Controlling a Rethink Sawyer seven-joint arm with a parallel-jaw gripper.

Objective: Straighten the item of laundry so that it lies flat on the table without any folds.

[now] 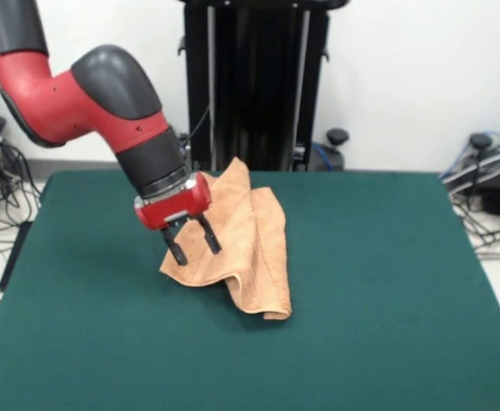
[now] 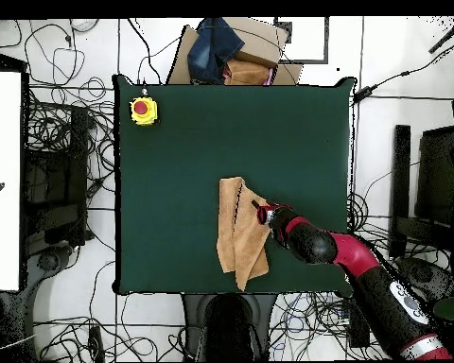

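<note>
Fingers (image 1: 175, 246) of the hand (image 1: 191, 242) are seen spread apart, two black prongs pointing down with nothing held between them. The hand is carried on a red block at the end of the red and black arm (image 1: 104, 98), which enters from the upper left of the front view and slopes down toward the middle of the desk (image 1: 387, 300). In the overhead view the hand (image 2: 260, 208) is found at the edge of the towel (image 2: 240, 232), with the arm running off toward the lower right corner.

Directly behind and below the fingers, in the front view, the light orange-tan towel (image 1: 250, 248) is seen bunched and folded, not flat. One corner is raised toward the far edge of the desk, and a thick fold hangs down to a point on the near side. From above, the cloth appears as a narrow, doubled strip lying lengthwise, a little to the robot's side of the desk's centre.

Dark green cloth covers the desk all round the towel. A yellow box with a red button (image 2: 144, 111) is set at one far corner in the overhead view, well apart from the towel. Cables are strewn over the floor around the desk.
</note>
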